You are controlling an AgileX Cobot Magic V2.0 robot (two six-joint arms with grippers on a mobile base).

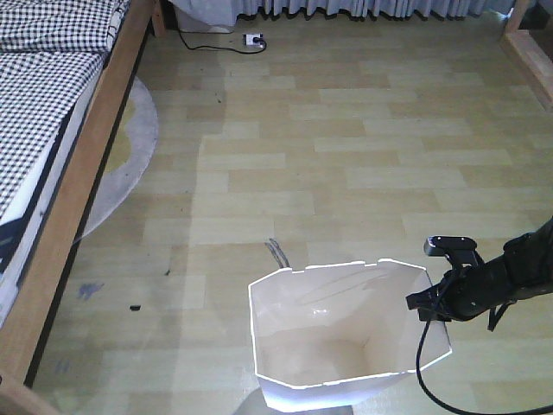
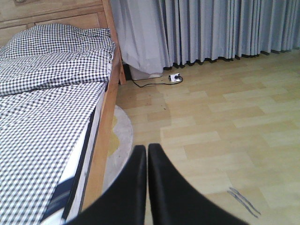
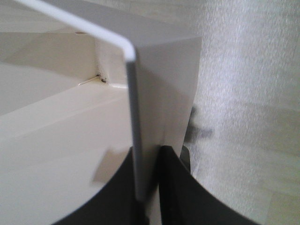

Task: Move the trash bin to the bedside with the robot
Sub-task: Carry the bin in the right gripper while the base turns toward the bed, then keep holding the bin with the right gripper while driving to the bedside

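The white trash bin (image 1: 337, 333) stands low in the front view, its cream inside showing. My right gripper (image 1: 429, 304) is shut on the bin's right rim; in the right wrist view the bin wall (image 3: 159, 84) runs between the two black fingers (image 3: 173, 183), one inside and one outside. The bed (image 1: 52, 130) with checked bedding and a wooden frame lies along the left, some way from the bin. My left gripper (image 2: 147, 154) is shut with nothing in it, pointing over the floor beside the bed (image 2: 51, 103).
A round grey rug (image 1: 130, 147) pokes out from under the bed frame. A white power strip (image 1: 253, 40) with a black cable lies by the grey curtains (image 2: 211, 28). A wooden leg (image 1: 529, 43) stands at far right. Dark scuffs (image 1: 276, 252) mark the floor.
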